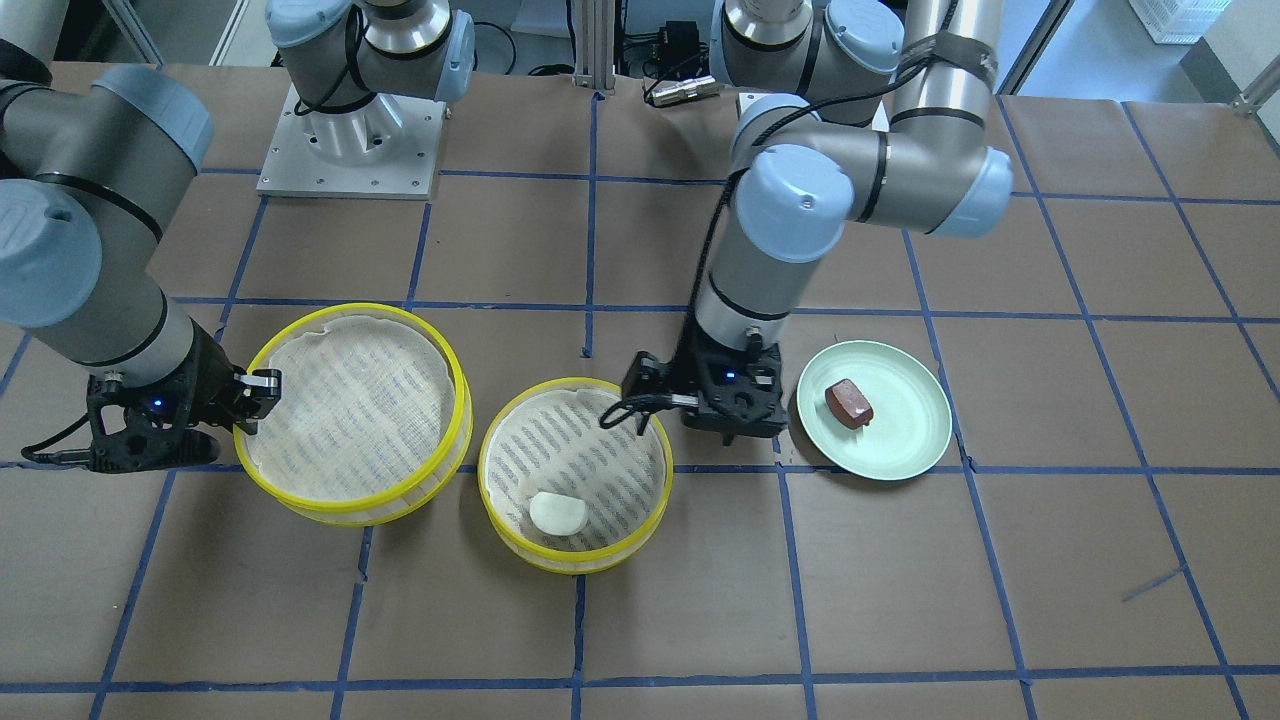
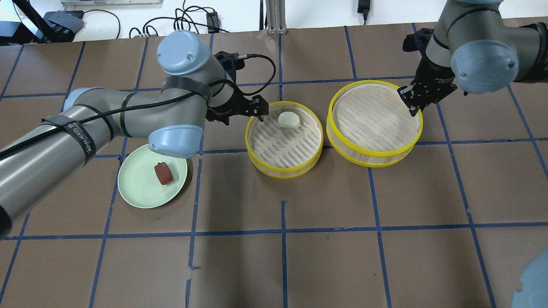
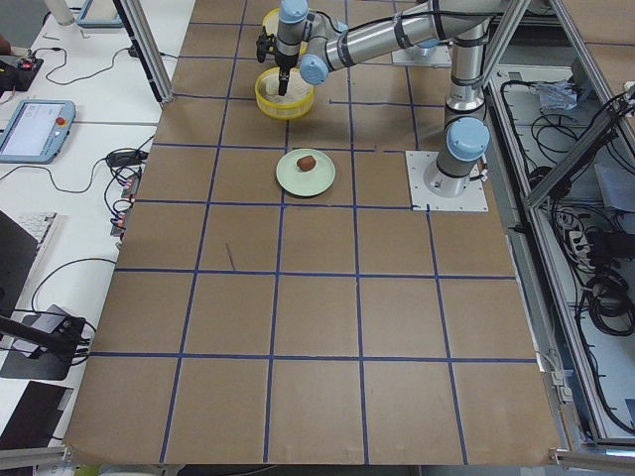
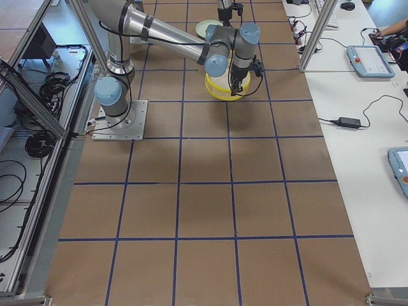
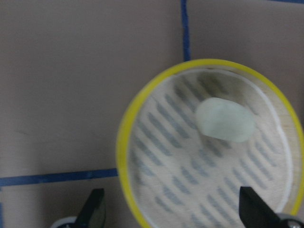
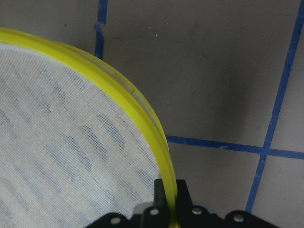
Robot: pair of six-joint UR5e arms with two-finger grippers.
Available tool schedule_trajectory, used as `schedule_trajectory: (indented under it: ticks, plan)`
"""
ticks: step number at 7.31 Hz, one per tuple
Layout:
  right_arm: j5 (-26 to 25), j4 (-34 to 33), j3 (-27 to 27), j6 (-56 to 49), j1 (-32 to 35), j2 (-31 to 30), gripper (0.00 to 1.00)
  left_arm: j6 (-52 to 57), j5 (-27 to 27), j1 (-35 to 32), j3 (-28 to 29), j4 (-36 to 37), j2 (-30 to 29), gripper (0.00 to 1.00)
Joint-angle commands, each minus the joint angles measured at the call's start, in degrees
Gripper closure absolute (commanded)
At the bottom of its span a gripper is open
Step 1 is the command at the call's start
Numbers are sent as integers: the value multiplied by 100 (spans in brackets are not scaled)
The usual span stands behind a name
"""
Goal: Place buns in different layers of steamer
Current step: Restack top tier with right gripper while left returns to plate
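steamer is split: bun tray [image 2: 278, 147] sits on the table, the empty tray is held in the air just beside the bun tray on the side away from the plate. looks deliberate, so each layer can be loaded from above
white bun [image 2: 289, 119] lies inside the bun tray, near its wall on the side away from the robot
brown bun [image 2: 164, 174] is on the green plate [image 2: 137, 190], near the bun tray's other side
left gripper [image 2: 259, 109] hovers over the bun tray's plate-side rim, fingers apart and empty, likely free to fetch the brown bun
right gripper [image 2: 410, 102] is clamped on the empty tray's rim, on the side away from the bun tray, holding it up, probably for stacking
trays: yellow rims, whitish slatted sides, white liners with grey dashes. white bun is smooth and rounded, brown bun oblong and reddish
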Motion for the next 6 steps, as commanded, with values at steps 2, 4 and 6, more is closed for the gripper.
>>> schedule_trajectory:
  ticks: [2,4,6]
  plan:
    - [100,25,-40,1081,447,-61,88,1485,88,1809,-686,-871,456,0]
    - [101,-150,-66,2372,1264,26,88,1565,105,2183,-1162,-891,447,0]
    - [92,-588,-75,3288,1915,263,88,1495,488,2193,-1172,-1135,246,0]
